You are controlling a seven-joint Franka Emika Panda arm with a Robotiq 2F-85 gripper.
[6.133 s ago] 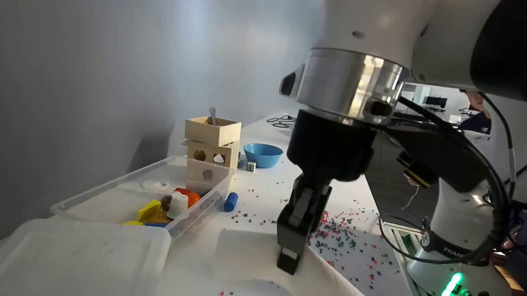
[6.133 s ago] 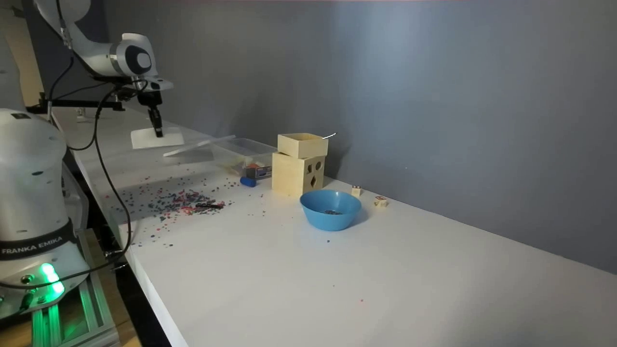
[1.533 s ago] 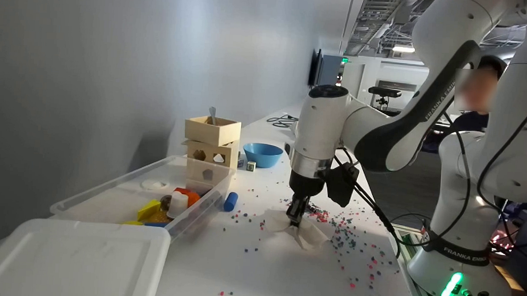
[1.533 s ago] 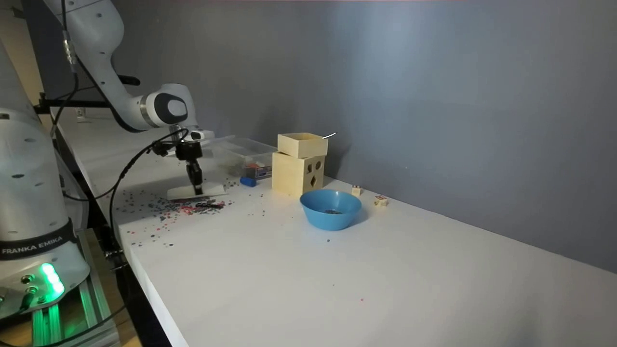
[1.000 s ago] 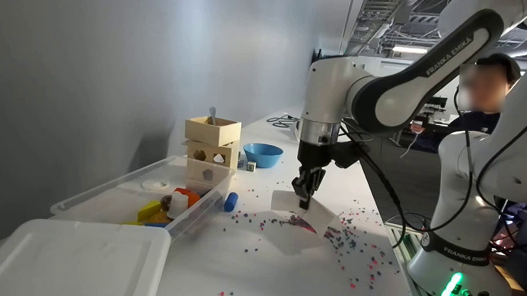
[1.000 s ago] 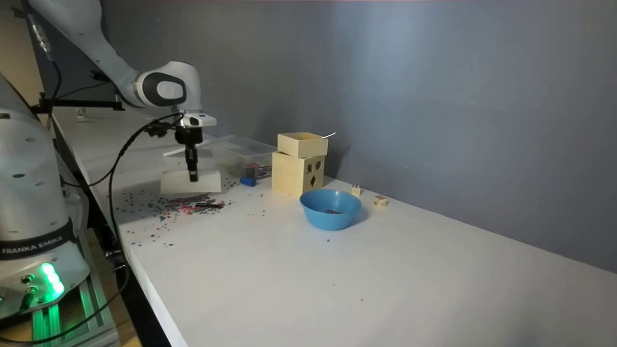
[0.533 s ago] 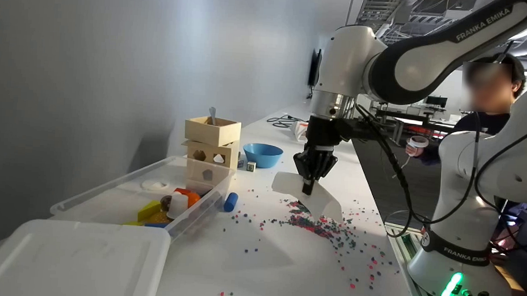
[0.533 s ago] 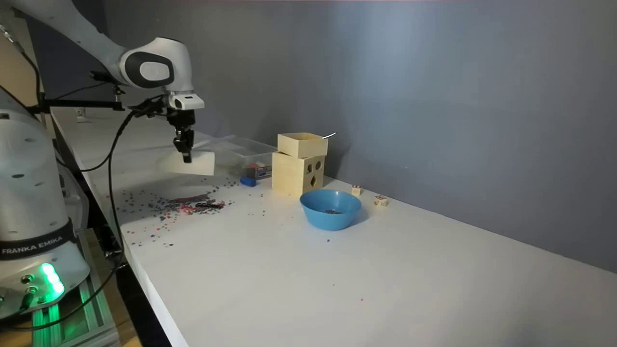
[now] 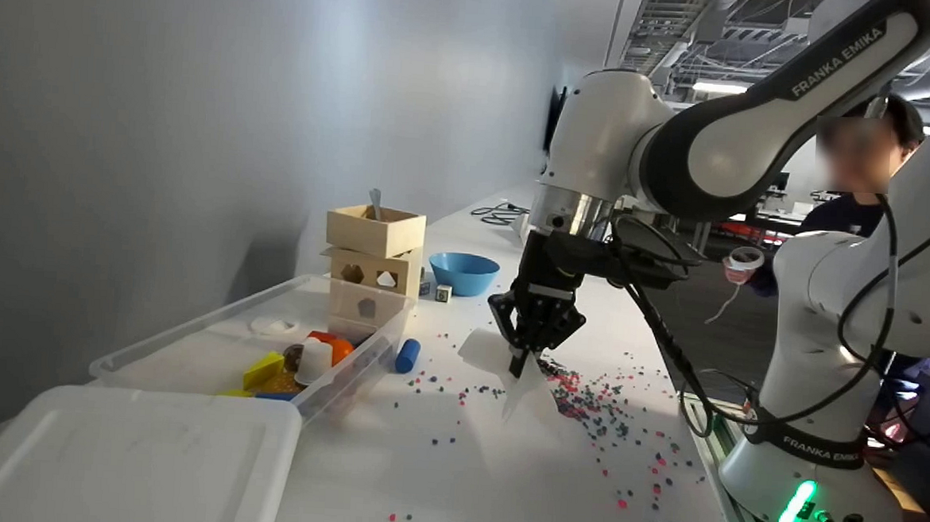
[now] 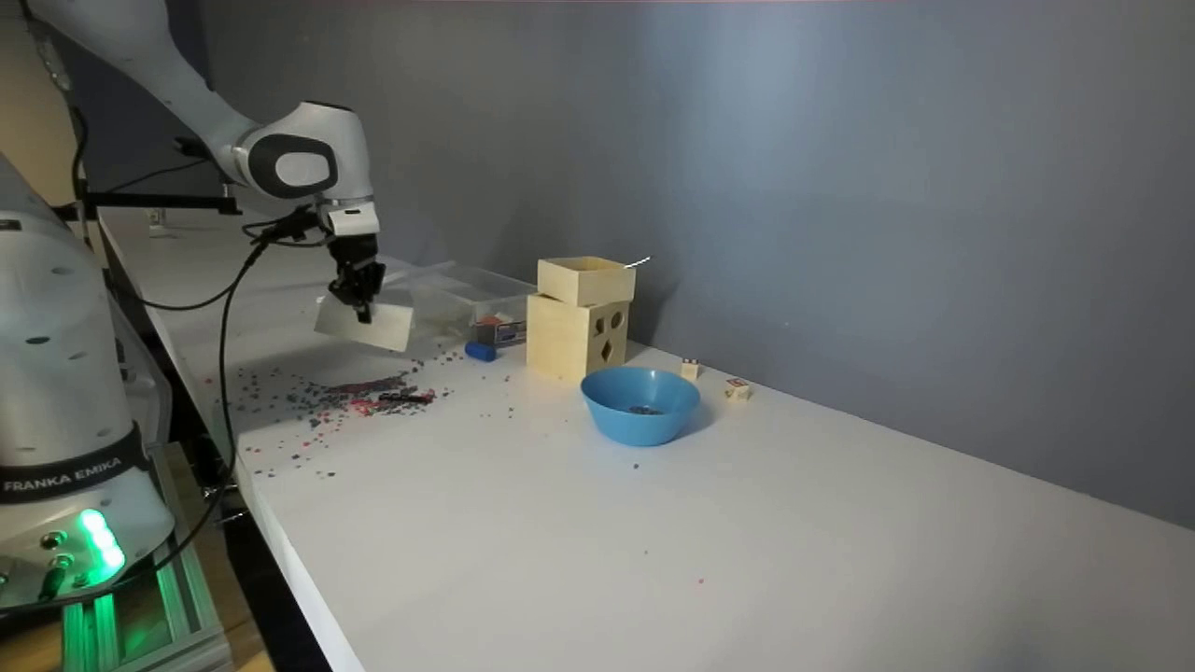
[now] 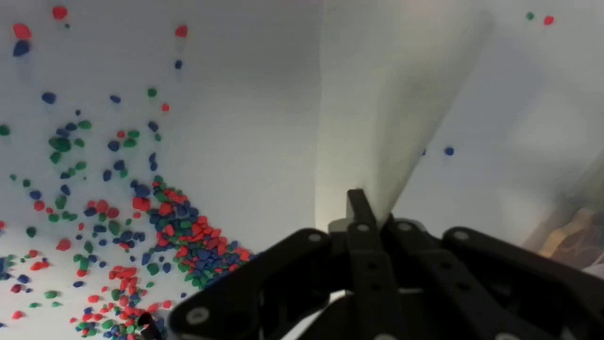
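claw (image 9: 517,367) is pinching a white sheet (image 11: 349,141) that's hanging from it, coloured bits (image 11: 198,236) are lying near it on the desk (image 10: 747,541), I'm worrying the floppy edge dragging low might scatter them

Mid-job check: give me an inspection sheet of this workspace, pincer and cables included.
Surface: white table, with red, green and blue bits scattered, thickest in one patch.
Job's things: white sheet, paper or cloth unclear, bent, beside that patch in the wrist view.
Clutter: blue bowl, bits inside; wooden box, smaller box on top; clear bin; white lid; blue cylinder; small blocks.
Pincer: shut on the white sheet.
Cables: black cable looping from the arm; more cable lying on the table.
Surroundings: gray wall; person beyond the arm.
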